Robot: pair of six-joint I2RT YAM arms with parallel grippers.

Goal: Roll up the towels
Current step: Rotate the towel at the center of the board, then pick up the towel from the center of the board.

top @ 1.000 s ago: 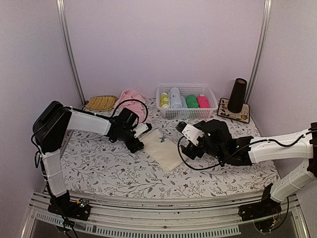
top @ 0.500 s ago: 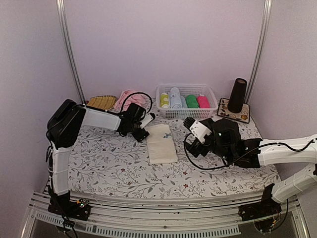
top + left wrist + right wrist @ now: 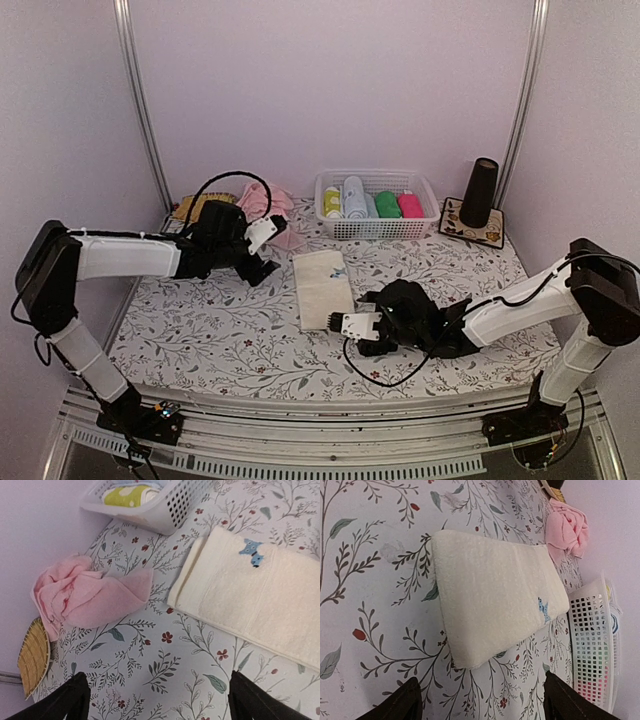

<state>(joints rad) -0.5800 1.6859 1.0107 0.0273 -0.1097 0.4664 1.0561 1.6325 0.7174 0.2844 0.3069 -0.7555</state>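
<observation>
Top view, 12 o'clock = far wall.

- White basket (image 3: 372, 229) at 12 o'clock, with yellow-green (image 3: 332, 203), light blue (image 3: 354, 197), green (image 3: 387, 204) and magenta (image 3: 410, 205) rolls inside.
- Dark cup (image 3: 480, 192) upright on a patterned coaster (image 3: 470, 230), at 2 o'clock.
- Woven yellow mat (image 3: 34, 657) at 10 o'clock, partly hidden by the left arm's cable.
- Cream towel (image 3: 323, 288) lies flat as a folded strip at table centre, blue motif on its far end.
- Pink towel (image 3: 272, 203) is crumpled at the cream towel's 11 o'clock, apart from it.
- Left gripper (image 3: 157, 680) is spread wide and empty, at the cream towel's 10 o'clock.
- Right gripper (image 3: 481, 680) is spread wide and empty, by its 5 o'clock corner.
- Floral tablecloth (image 3: 220, 340); pale lilac walls, metal corner posts.
</observation>
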